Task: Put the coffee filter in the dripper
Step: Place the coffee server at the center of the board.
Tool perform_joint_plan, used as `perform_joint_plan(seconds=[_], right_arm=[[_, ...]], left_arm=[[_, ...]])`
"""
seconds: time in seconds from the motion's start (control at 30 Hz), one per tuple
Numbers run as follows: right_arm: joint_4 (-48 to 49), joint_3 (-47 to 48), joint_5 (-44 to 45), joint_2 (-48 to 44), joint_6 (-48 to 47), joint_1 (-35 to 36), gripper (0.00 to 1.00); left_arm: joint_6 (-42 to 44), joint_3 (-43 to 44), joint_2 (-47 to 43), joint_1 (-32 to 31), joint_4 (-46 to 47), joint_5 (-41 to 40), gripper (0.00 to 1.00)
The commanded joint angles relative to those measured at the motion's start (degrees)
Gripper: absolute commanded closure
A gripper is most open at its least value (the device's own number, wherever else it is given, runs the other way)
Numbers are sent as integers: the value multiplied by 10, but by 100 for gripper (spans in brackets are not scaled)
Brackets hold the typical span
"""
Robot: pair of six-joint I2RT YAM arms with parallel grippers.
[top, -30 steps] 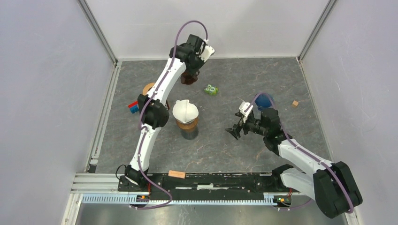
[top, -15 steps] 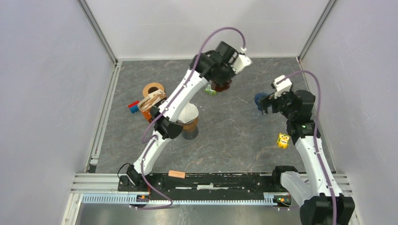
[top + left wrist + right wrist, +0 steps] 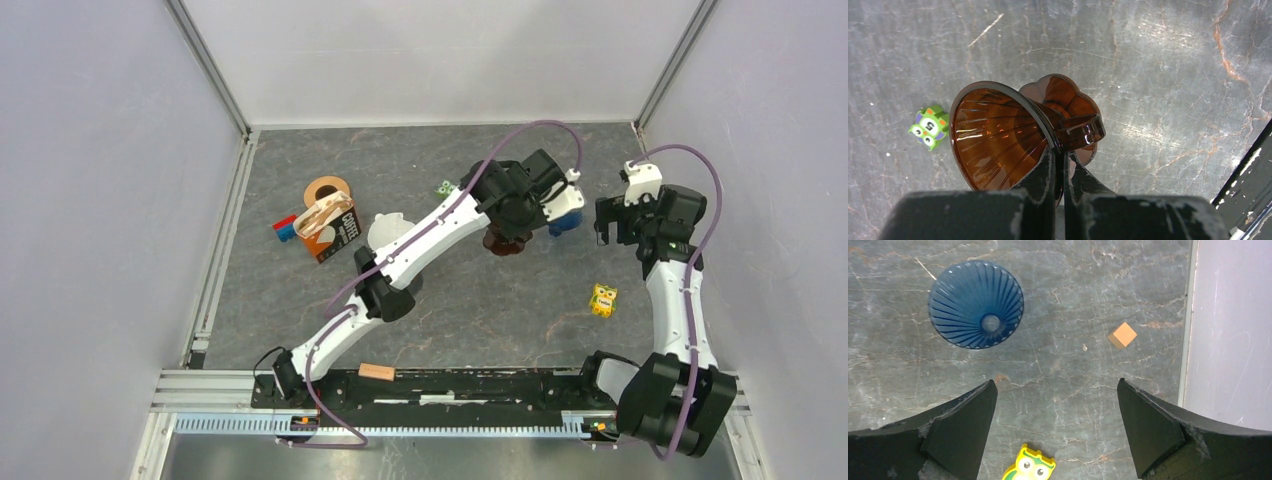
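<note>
jaws of the left gripper (image 3: 1058, 165) pinch the brown dripper (image 3: 990, 135) by its rim. the right gripper (image 3: 1055, 390) hangs spread and empty to the dripper's right. the white coffee filter (image 3: 383, 230) lies well left of the dripper, seemingly nearer the left arm (image 3: 425, 235), which partly hides it.

Bare floor (image 3: 1063, 360) lies open under the right gripper (image 3: 1055, 386), between blue dripper (image 3: 976, 304), wooden cube (image 3: 1122, 335) and owl toy (image 3: 1029, 467).

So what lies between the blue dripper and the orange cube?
Bare tabletop between blue dripper and orange cube, barring a tiny speck; right wrist view shows it.
</note>
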Motion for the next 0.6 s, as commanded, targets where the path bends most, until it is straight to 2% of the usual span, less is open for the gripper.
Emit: perform_joint_plan(seconds=[0.0,0.57], right_arm=[[18,27,-6,17,-13,-20,3],[24,31,-34,77,-19,-24,3]], left_arm=[[-30,10,11,-11,-5,-29,98],[-76,22,91,-30,6,-67,98]])
